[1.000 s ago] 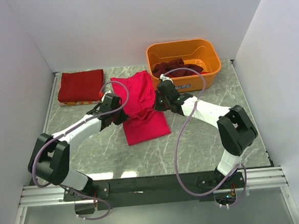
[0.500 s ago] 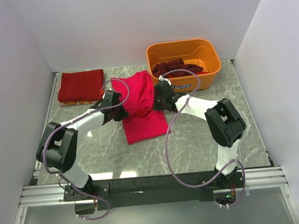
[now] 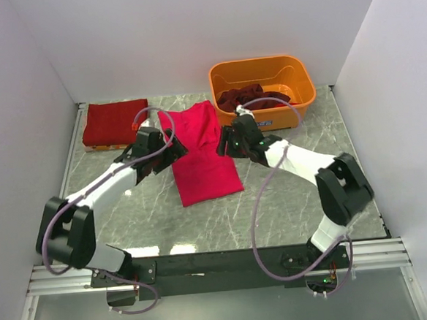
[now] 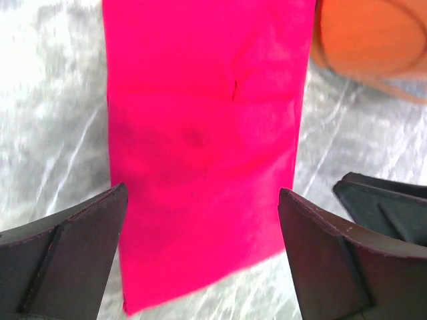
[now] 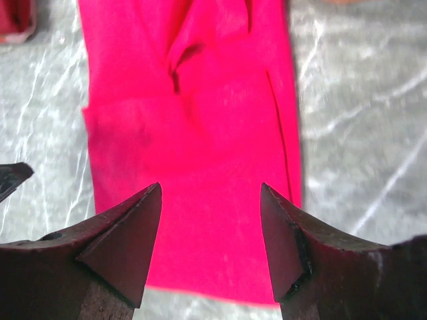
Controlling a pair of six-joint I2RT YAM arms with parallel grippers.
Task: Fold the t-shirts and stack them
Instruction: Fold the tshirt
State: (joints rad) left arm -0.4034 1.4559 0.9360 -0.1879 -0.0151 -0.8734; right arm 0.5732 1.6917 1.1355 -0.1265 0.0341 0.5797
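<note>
Beneath both grippers: grey marble-patterned table (image 3: 297, 198), bearing everything listed.

Item 1. Orange bin (image 3: 259, 60), beyond the right gripper (image 3: 225, 144), at the far edge of the table. Upright, open-topped.

Item 2. Pink t-shirt (image 3: 202, 157), lying flat on the table between the two grippers and running from the near side of them to the far side. Folded into a long strip; the far end carries a few creases and a tucked fold, the near end is smoother. Seen in both wrist views under the fingers.

Item 3. Folded red stack (image 3: 116, 123), beyond the left gripper (image 3: 170, 150) and off to its outer side, well apart from the pink t-shirt. Squared and flat.

Item 4. Crumpled maroon shirts (image 3: 249, 97), inside the orange bin, unfolded.

Item 5. Left gripper, at the left edge of the pink t-shirt. Fingers spread wide, holding nothing.

Item 6. Right gripper, at the right edge of the pink t-shirt, facing the left one across the cloth. Fingers apart, holding nothing.
</note>
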